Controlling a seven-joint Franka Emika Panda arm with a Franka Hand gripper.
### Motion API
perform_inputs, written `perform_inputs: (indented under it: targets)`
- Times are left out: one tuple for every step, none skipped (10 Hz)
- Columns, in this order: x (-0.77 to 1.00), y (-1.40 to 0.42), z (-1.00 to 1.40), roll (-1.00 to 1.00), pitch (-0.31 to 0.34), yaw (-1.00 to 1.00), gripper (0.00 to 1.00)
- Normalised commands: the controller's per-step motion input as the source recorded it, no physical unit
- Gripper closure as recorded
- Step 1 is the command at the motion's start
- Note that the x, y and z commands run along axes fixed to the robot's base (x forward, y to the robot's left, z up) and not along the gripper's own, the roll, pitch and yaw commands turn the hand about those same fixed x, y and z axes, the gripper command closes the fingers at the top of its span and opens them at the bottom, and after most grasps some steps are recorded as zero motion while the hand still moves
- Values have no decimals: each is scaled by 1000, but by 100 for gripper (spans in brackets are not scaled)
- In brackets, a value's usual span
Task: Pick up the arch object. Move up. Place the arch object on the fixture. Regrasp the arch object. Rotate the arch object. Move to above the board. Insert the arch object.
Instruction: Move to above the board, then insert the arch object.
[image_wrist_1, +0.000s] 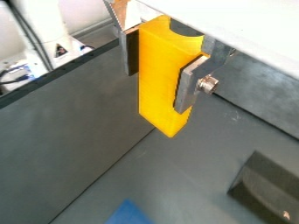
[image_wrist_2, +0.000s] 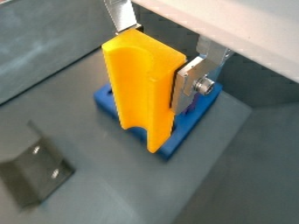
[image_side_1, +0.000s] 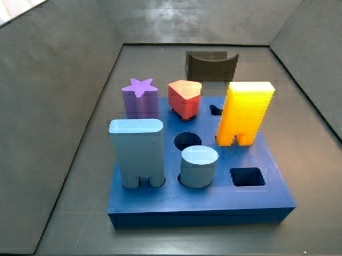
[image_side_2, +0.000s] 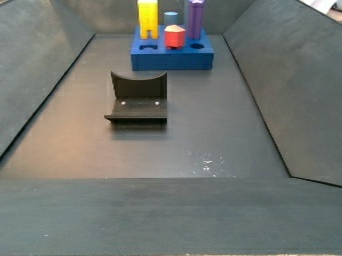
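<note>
Arch object (image_wrist_1: 162, 83) (image_wrist_2: 142, 87): orange-yellow, elongated, held upright, notch showing at its lower end in a wrist view. The hand (image_wrist_1: 162, 70) (image_wrist_2: 155, 61) is closed on it, one silver finger (image_wrist_1: 191, 83) flat on one side face and the other finger (image_wrist_1: 128, 52) on the opposite face. The piece's lower end is right over a corner of the blue board (image_wrist_2: 187, 127); it does not touch.

Surface (image_side_2: 160, 170): dark grey floor, bare and matte, boxed in by sloping grey walls (image_side_1: 67, 120) (a trough-like enclosure).

Fixture (image_side_2: 136, 97) (image_side_1: 210, 66) (image_wrist_2: 35, 171): dark block with scooped top, on the floor well apart from the board (image_side_2: 171, 55), nothing on it.

On the board (image_side_1: 201, 205) in a side view: big yellow block (image_side_1: 245, 112), light blue arch block (image_side_1: 136, 150), pale blue cylinder (image_side_1: 198, 165), purple star piece (image_side_1: 140, 97), red piece (image_side_1: 186, 98), all upright in their holes. A round hole (image_side_1: 187, 140) and a square hole (image_side_1: 247, 177) are open. The hand shows only in the wrist views.
</note>
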Motion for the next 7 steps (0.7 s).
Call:
perform_inputs:
  targets:
    - [587, -1000, 259, -4, 115, 21, 100]
    - [613, -1000, 258, 10, 119, 14, 100]
    - [637, -1000, 259, 5, 132, 13, 100]
    - [467, -662, 180, 21, 160, 8, 100]
    - [363, -482, 137, 34, 153, 14, 100]
    - [197, -246, 78, 48, 101, 15, 100]
    - [0, 0, -103, 0, 0, 0, 100]
